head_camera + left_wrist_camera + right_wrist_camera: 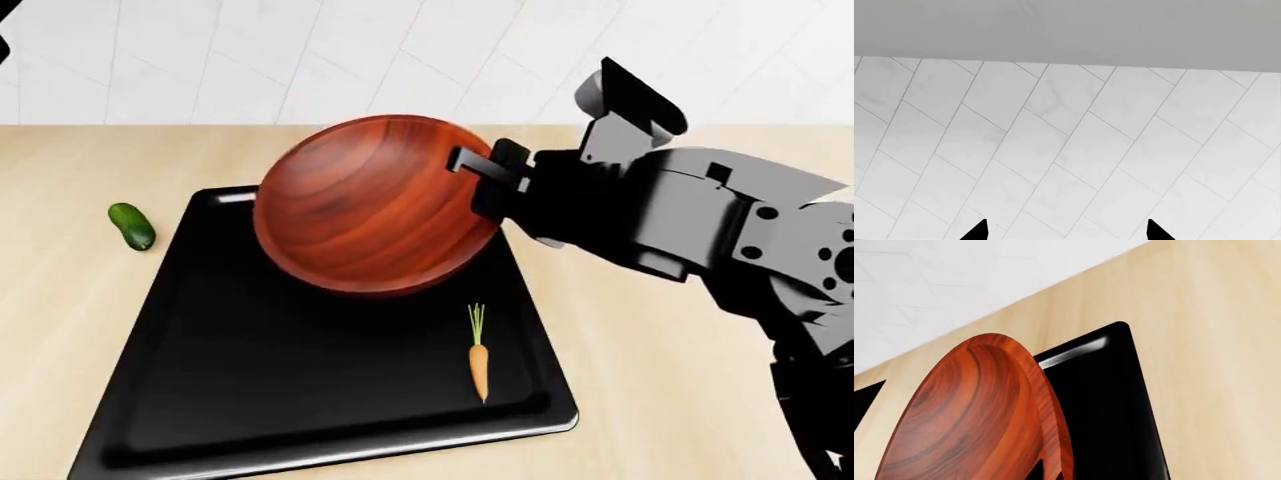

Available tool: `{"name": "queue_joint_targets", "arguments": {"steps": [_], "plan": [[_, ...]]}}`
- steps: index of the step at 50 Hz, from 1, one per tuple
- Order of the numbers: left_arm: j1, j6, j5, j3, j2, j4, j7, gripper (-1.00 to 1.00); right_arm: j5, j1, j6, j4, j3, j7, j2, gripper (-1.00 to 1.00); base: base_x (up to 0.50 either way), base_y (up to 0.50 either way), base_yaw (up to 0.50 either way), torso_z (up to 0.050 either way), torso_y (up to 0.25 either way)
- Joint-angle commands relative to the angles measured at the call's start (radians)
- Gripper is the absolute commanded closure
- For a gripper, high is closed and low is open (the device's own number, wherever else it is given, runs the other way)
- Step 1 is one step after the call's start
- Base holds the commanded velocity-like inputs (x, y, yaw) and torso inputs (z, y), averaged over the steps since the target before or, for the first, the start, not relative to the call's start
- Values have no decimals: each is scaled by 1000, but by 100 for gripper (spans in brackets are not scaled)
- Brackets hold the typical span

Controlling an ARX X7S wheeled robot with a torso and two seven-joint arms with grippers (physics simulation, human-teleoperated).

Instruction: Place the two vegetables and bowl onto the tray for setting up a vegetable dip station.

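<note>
The bowl (367, 205) hangs tilted above the far half of the tray (160, 400), its hollow inside turned toward the head camera, clear of the tray floor by its shadow. The right gripper (483, 180) pinches the bowl's rim at its right edge; the right wrist view shows the rim (1047, 415) running between the fingertips, so the jaws are clamped on the bowl. The tilt appears to follow from a one-sided rim grasp.

The carrot (478, 365) lies on the tray near its right front corner, already placed. The cucumber (131, 225) rests on the counter (667, 380) just beside the tray's left edge, not yet placed.

The left gripper (1066, 232) faces the tiled wall (1054, 150), fingertips spread apart, holding nothing.
</note>
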Motion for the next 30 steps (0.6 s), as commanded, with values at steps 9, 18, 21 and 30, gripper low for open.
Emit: {"name": "queue_joint_targets", "arguments": {"steps": [9,18,21,30], "plan": [[-2,3,-3,2,-1,0,-2,-100,-29,-32,-6,19,-7,-41,-2,100,0,0,0,0,0],[-2,4,-1,3,-3,0,0,-100,-36,-32,-5,33,-14,-58,-14,100,0,0,0,0,1],[-2,5,0,3,-3,1,2,-100,-37,-39,-7,29,-15,-57,-11,100,0,0,0,0,0],[-4,5,-3,4,-4,2,0,-100,-41,-43,-4,30,-21,-58,-7,100,0,0,0,0,0]]}}
